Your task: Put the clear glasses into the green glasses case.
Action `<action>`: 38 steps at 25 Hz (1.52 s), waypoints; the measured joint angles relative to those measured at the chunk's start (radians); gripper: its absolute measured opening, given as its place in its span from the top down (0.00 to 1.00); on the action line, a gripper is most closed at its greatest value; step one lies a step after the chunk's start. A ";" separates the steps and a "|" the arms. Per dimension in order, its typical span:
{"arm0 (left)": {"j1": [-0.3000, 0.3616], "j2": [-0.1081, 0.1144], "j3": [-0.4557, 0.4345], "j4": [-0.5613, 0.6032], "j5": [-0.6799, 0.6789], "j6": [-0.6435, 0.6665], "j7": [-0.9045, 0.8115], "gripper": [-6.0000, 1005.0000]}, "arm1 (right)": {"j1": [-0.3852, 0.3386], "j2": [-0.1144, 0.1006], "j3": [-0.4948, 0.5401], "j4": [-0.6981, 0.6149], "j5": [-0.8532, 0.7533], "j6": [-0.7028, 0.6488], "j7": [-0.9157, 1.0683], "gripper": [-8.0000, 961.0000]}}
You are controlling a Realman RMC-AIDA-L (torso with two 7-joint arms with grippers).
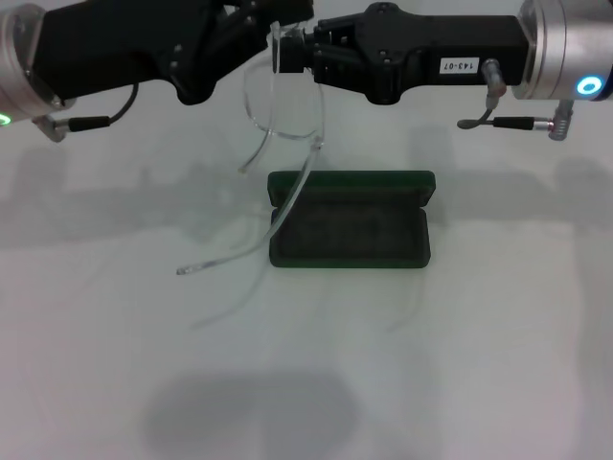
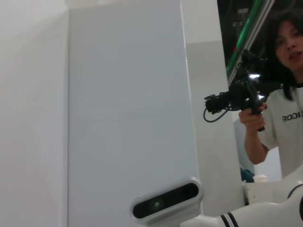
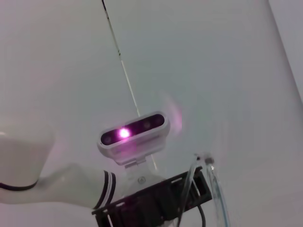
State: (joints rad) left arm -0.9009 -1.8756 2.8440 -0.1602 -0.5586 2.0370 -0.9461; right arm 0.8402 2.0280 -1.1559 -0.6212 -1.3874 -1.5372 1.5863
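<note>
1. The white table is the largest thing before me, smooth and matte, with soft grey shadows across it.
2. My right arm reaches in from 2 o'clock, a black blocky wrist behind a silver cuff with a blue ring light. My right gripper ends at 12 o'clock, fingers pressed onto the top edge of the clear glasses.
3. My left arm comes in from 10 o'clock, black and angular with a silver cuff. My left gripper meets the same frame from the other side; its fingers are closed on it.
4. The green glasses case lies open near the centre, a dark green rounded rectangle with a hard shell and a dull grey-green lining. Its lid stands up along the far edge.
5. The clear glasses hang in the air just above and toward 11 o'clock from the case: colourless, glossy plastic, a curved one-piece lens, and thin arms trailing down toward 8 o'clock, one crossing the case's left end.
</note>
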 joint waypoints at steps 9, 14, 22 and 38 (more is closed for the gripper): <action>0.007 -0.007 0.000 -0.013 -0.004 -0.001 0.005 0.96 | 0.002 0.000 -0.027 0.000 0.029 -0.003 -0.001 0.89; 0.007 -0.014 0.000 -0.013 0.000 -0.001 0.009 0.96 | 0.000 0.000 -0.028 -0.001 0.030 -0.003 -0.002 0.89; 0.008 -0.015 0.000 -0.013 0.001 -0.002 0.010 0.96 | -0.004 0.000 -0.033 -0.001 0.042 -0.014 -0.002 0.90; 0.020 -0.017 0.000 -0.013 -0.003 0.000 0.012 0.96 | -0.011 0.000 -0.048 -0.001 0.058 -0.017 -0.003 0.90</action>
State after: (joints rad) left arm -0.8805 -1.8930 2.8440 -0.1733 -0.5619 2.0370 -0.9342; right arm 0.8293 2.0279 -1.2043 -0.6221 -1.3290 -1.5540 1.5830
